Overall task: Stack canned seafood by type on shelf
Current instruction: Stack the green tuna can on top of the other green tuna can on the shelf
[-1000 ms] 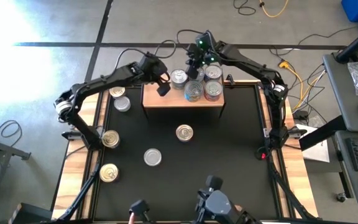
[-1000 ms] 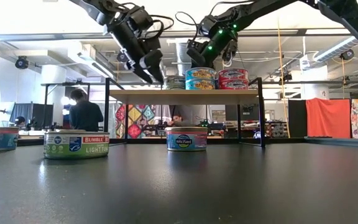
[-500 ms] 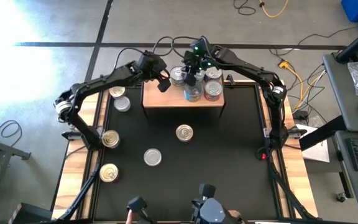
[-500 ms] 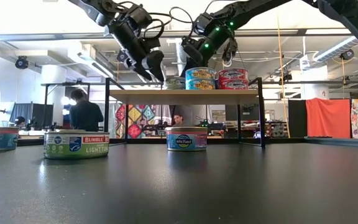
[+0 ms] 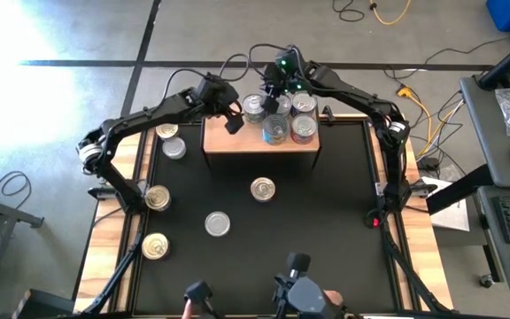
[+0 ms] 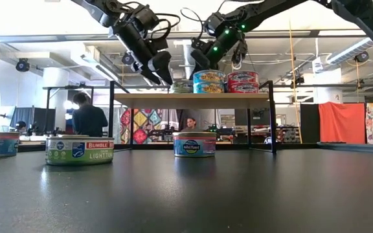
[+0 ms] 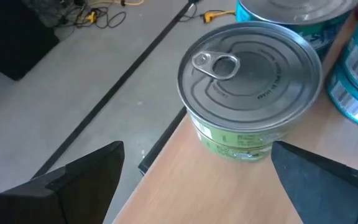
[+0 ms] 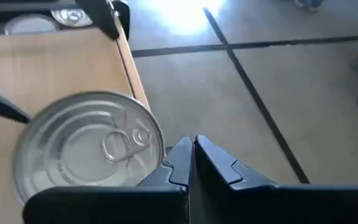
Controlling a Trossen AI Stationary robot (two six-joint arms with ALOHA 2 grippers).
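Observation:
The shelf bears several tins. A green-labelled, silver-lidded can stands near the middle of its far edge, next to blue-labelled stacks and red-labelled ones. My left gripper hangs open just left of that can, a finger on either side of the line to it, not touching. My right gripper is shut and hovers above the shelf's far edge, beside and above the same can.
Loose cans stand on the black table: two near the shelf's left end, gold-lidded ones at the left edge, a silver one and one in the middle. People sit in the room beyond.
My right gripper, still shut, has tipped a little and edged slightly toward the table's left above the shelf's far edge. The cans on the shelf stand as before.

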